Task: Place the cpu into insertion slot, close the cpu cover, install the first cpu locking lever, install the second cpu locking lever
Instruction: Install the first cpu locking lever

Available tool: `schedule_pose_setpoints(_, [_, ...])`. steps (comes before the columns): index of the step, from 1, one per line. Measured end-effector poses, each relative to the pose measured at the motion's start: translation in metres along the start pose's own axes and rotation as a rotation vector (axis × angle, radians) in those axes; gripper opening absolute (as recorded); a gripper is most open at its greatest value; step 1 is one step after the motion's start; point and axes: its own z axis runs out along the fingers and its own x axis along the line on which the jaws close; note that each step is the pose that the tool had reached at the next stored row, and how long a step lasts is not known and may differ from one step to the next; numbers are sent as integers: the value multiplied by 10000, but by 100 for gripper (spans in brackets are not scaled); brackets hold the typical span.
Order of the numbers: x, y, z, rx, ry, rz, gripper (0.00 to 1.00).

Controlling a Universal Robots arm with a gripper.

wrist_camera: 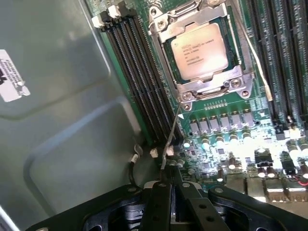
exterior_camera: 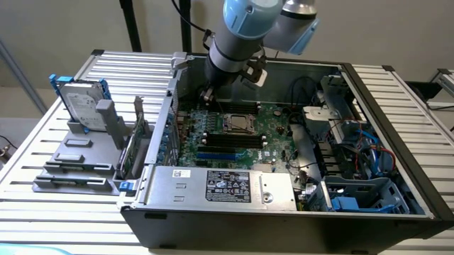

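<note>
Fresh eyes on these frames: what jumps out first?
The open computer case on the slatted table, with the arm reaching down into it. In the wrist view, the cpu lies under the closed cpu cover, and the shut gripper sits at the end of a thin locking lever.

arm: we see it slant steeply down from above, grey tube with pale blue joint caps | end effector: hangs at the arm's lower end, pointing down | fingers: dark, side by side, closed tight together — we see no gap between them
</note>
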Motion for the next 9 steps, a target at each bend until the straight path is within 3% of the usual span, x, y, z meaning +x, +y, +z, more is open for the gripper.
schedule_pose_setpoints(2, [4, 10, -3, 61, 153, -25, 11])
schedule_pose_setpoints(3, [11, 24, -7, 75, 190, -31, 11])
schedule_pose_setpoints(9, [63, 145, -34, 84, 212, -33, 11])
